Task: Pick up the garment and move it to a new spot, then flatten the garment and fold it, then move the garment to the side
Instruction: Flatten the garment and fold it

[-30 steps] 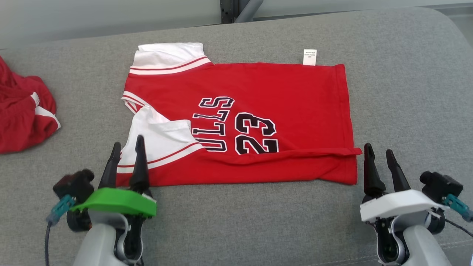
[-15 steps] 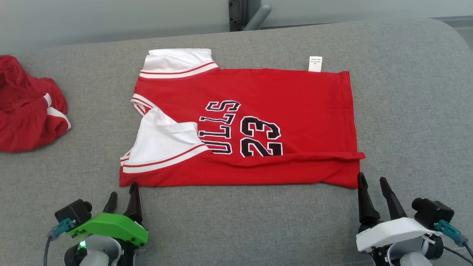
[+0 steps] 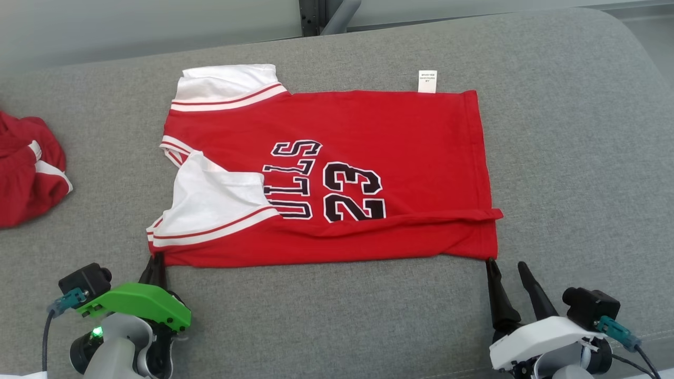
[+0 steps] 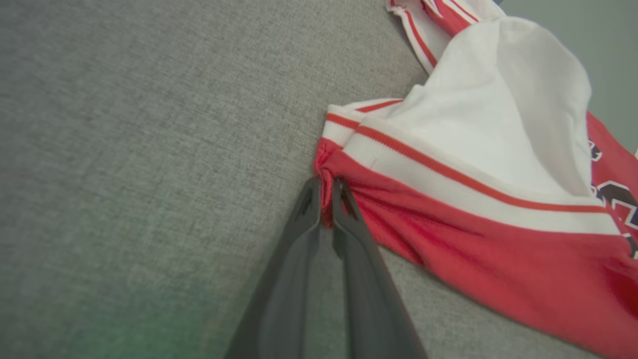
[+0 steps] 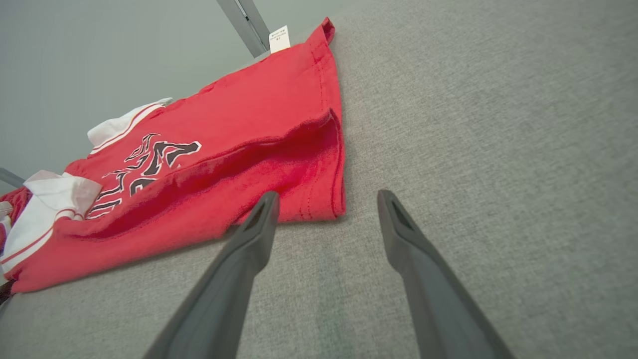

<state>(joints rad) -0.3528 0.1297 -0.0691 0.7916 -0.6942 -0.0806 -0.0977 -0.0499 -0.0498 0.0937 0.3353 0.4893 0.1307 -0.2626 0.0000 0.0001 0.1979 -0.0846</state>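
Pinching jersey [image 3: 368, 126] at its 7 o'clock corner, left gripper [image 4: 326, 192] was closed on hem; right gripper [image 3: 504, 263] hung open at 5 o'clock; probably needed matching bite before lifting.

You see the red jersey [image 3: 368, 131] lying flat on the grey table [image 3: 579, 131], with a white label [image 3: 427, 81] at its far edge. Your left tool [image 3: 156, 258] has its fingers together at the near left corner. Your right tool [image 3: 505, 263] stands spread at the near right corner. Another red garment [image 3: 26, 179] sits bunched at the far left.
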